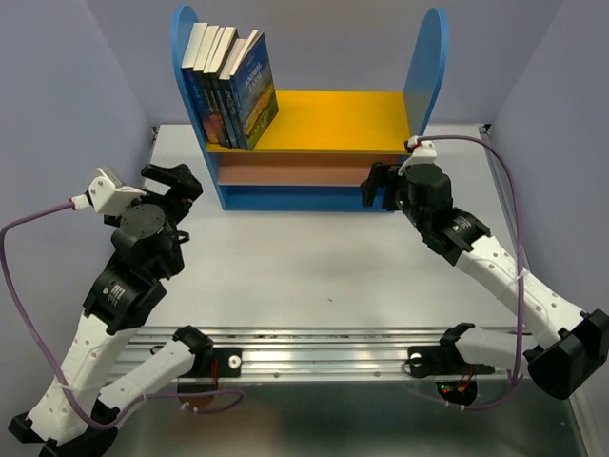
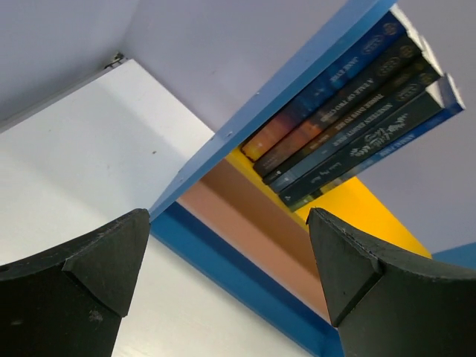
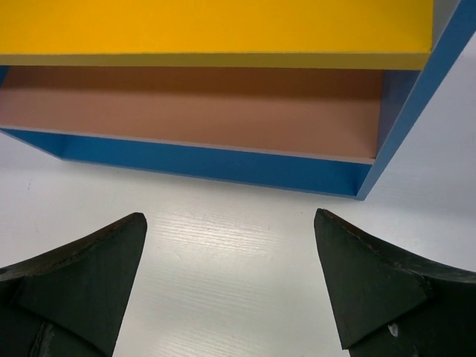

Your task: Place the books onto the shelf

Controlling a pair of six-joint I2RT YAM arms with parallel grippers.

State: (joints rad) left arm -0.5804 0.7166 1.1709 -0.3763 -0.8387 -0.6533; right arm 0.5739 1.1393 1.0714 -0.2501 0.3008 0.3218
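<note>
Yellow board (image 1: 333,119): books (image 1: 228,86) stand at left end.
Left gripper (image 1: 176,181): wide, empty.
Right gripper (image 1: 381,188): wide, empty, near shelf (image 1: 433,57).

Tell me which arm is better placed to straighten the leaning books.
Left, probably. The left claw, open, sits at the left end of the shelf, close to the books, which its wrist camera sees. The right claw, also open, faces the bare right end.

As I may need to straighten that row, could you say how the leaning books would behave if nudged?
The books look thin and light, so a nudge would probably shift them easily. They lean toward the left side panel with nothing bracing their right, so they might topple onto the bare yellow upper board.
</note>
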